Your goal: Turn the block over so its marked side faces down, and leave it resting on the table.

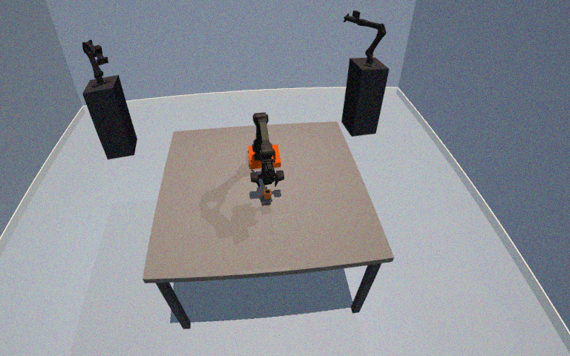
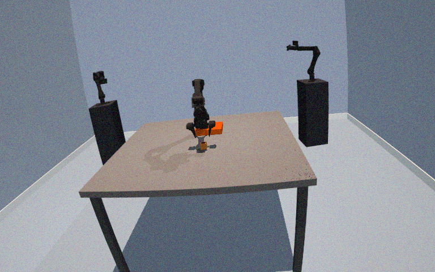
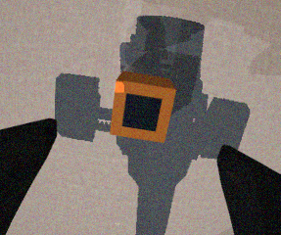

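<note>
Above the orange block [image 1: 268,196] [image 2: 203,145] [image 3: 167,116], marked side up, the gripper [image 1: 268,184] [image 2: 201,136] [image 3: 139,141] hangs released; approach seems underway, so next it should descend astride the block, then grasp.

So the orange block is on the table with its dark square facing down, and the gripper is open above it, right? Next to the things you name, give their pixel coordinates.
Not quite: the dark square faces up, as the wrist view shows. The orange block [image 1: 267,194] [image 2: 203,146] [image 3: 117,113] is on the table [image 1: 323,220] [image 2: 253,161] [image 3: 18,49], and the gripper [image 1: 267,184] [image 2: 201,136] [image 3: 139,141] is open above it.

Blue-grey walls [image 1: 235,53] [image 2: 213,50]; pale floor [image 1: 433,264] [image 2: 365,202]; brownish table [image 1: 306,220] [image 2: 247,161] with dark legs [image 1: 365,288] [image 2: 300,229].
</note>
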`<state>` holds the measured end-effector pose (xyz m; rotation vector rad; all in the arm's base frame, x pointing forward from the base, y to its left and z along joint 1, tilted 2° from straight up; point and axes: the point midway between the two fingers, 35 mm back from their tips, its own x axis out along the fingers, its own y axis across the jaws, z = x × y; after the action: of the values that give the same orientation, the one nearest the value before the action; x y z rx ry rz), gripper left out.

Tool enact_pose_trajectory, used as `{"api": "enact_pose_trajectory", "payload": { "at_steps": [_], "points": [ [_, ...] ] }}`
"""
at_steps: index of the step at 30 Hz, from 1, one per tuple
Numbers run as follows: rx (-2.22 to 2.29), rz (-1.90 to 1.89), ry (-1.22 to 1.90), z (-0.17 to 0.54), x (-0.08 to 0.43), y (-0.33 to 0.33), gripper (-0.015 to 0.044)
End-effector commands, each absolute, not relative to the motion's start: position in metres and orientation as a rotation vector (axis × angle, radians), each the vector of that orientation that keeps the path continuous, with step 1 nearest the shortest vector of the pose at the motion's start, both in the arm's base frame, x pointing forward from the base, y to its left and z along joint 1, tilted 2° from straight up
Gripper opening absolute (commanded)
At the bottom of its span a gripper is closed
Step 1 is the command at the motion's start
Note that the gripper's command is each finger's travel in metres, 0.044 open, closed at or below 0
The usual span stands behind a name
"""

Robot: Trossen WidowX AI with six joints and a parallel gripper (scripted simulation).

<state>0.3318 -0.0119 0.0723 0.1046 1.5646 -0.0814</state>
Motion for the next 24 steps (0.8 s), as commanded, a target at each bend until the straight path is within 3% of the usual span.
{"api": "enact_pose_trajectory", "payload": {
  "at_steps": [1,24],
  "points": [
    [0.113,-0.082,1.569,0.063,0.331,-0.01,0.044],
    [0.113,-0.082,1.569,0.024,0.332,-0.011,0.044]
  ]
}}
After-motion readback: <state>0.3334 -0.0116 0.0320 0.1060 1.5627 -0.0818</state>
